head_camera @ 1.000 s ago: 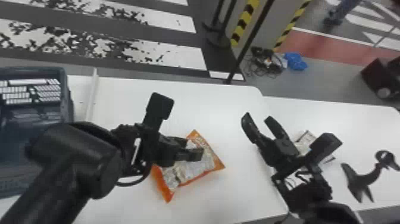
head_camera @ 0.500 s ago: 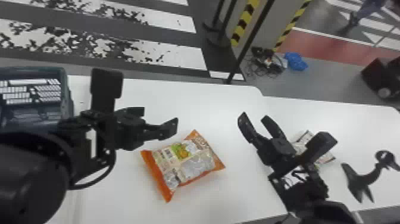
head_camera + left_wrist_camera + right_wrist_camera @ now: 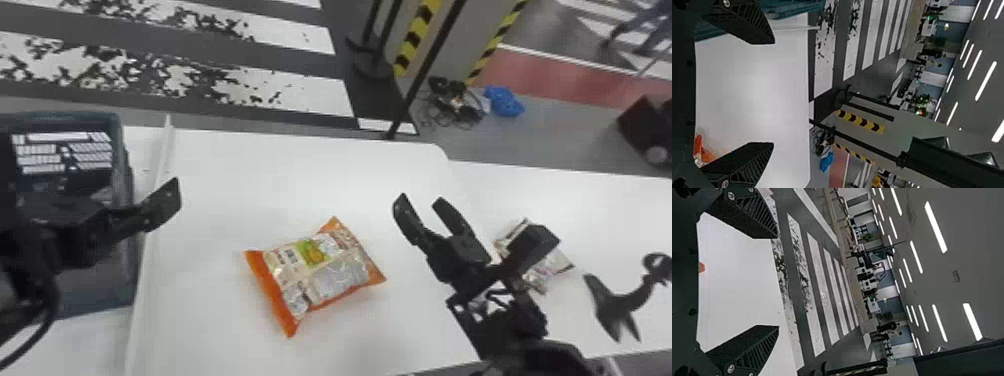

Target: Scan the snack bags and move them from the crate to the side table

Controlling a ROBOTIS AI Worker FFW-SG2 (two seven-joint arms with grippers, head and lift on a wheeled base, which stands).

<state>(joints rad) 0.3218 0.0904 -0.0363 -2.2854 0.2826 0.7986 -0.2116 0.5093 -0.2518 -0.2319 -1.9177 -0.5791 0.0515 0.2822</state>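
An orange snack bag (image 3: 320, 270) lies flat on the white table (image 3: 280, 170), label side up. My left gripper (image 3: 167, 200) is at the left, over the edge of the blue-grey crate (image 3: 122, 165); in the left wrist view the same gripper (image 3: 772, 94) stands open with nothing between its fingers, and the orange bag (image 3: 701, 150) shows at the edge. My right gripper (image 3: 420, 210) is right of the bag, open and holding nothing; its fingers are also spread in the right wrist view, where the gripper (image 3: 777, 282) is close. A second bag (image 3: 550, 265) lies partly behind the right arm.
The side table (image 3: 620, 210) adjoins at the right, with a dark handheld scanner-like object (image 3: 615, 305) at its right part. A thin white strip (image 3: 150, 240) runs beside the crate. A black pole (image 3: 425, 70) stands beyond the table's back edge.
My left gripper has moved left, away from above the orange bag to the crate's side, uncovering the bag. The right gripper has shifted only slightly. The orange bag has stayed put.
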